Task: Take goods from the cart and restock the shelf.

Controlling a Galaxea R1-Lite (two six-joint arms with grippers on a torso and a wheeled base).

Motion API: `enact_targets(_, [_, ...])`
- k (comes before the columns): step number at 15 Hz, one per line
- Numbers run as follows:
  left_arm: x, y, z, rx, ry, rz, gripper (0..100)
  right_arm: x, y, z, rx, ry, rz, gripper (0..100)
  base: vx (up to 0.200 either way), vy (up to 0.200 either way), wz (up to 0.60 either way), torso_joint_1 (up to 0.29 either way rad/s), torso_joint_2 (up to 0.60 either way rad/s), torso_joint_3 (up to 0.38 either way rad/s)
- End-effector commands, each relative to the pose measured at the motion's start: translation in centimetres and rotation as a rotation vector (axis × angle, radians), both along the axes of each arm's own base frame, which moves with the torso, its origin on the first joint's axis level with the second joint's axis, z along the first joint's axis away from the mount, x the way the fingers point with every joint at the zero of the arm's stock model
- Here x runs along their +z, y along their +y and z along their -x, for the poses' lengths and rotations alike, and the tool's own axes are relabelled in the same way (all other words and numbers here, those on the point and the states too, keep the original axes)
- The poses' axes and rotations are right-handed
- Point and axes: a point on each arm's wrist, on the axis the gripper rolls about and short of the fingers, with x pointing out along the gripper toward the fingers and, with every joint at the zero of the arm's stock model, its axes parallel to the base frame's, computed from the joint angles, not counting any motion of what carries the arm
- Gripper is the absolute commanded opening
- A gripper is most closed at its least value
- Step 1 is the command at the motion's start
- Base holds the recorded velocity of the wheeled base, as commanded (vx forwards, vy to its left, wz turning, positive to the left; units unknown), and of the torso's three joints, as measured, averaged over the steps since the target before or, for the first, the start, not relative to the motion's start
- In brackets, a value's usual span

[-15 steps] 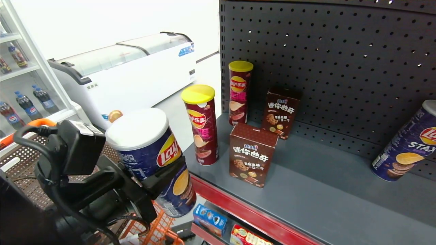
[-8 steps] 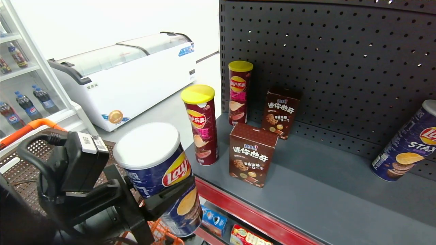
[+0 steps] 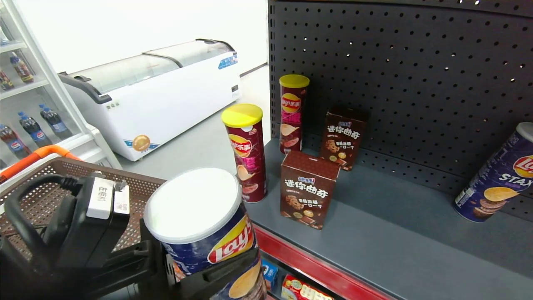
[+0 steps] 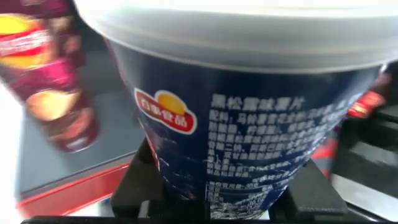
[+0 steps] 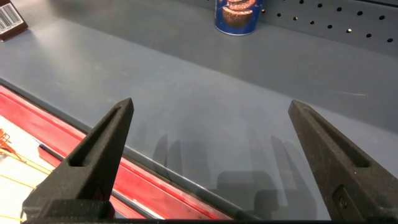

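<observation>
1. Two dark-blue chip canisters: the dark-blue chip canister with a white plastic lid (image 3: 200,225) is clamped in the left jaws, and a second dark-blue canister (image 3: 497,175) is at the shelf's far right, by the pegboard.
2. Two maroon chip canisters with yellow lids (image 3: 245,154) (image 3: 292,112) and two brown cardboard biscuit boxes (image 3: 308,189) (image 3: 343,137) stand on the shelf's left part.
3. The grey metal shelf (image 3: 395,233) has a red front edge and a black pegboard back (image 3: 416,83). A brown perforated cart with an orange handle (image 3: 41,179) is at the left, with a white chest freezer (image 3: 158,96) and a glass-fronted drinks fridge (image 3: 25,104) beyond.
4. The held canister is upright, off the shelf, just in front of its red edge beside the cart. Its label shows a red-and-yellow logo and a pictured chip.
5. The right jaws are spread apart over bare shelf.
</observation>
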Motion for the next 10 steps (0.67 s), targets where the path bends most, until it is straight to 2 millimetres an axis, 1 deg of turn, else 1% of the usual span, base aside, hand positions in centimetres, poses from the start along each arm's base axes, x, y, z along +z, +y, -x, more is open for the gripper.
enact_targets(1, [0.00, -0.09, 0.14, -0.026, 0.000, 0.001, 0, 0.00, 0.00, 0.00, 0.000, 0.000, 0.000, 100, 0.000, 0.000, 0.00, 0.000, 0.00, 0.000])
enact_targets(5, [-0.04, -0.16, 0.28, -0.073, 0.001, 0.000, 0, 0.00, 0.00, 0.00, 0.000, 0.000, 0.000, 100, 0.000, 0.000, 0.00, 0.000, 0.00, 0.000])
enact_targets(7, [-0.08, -0.19, 0.39, -0.128, 0.003, -0.001, 0, 0.00, 0.00, 0.00, 0.002, 0.000, 0.000, 100, 0.000, 0.000, 0.00, 0.000, 0.00, 0.000])
enact_targets(10, [-0.22, -0.14, 0.30, -0.130, 0.007, -0.005, 0, 0.00, 0.00, 0.00, 0.002, 0.000, 0.000, 100, 0.000, 0.000, 0.00, 0.000, 0.00, 0.000])
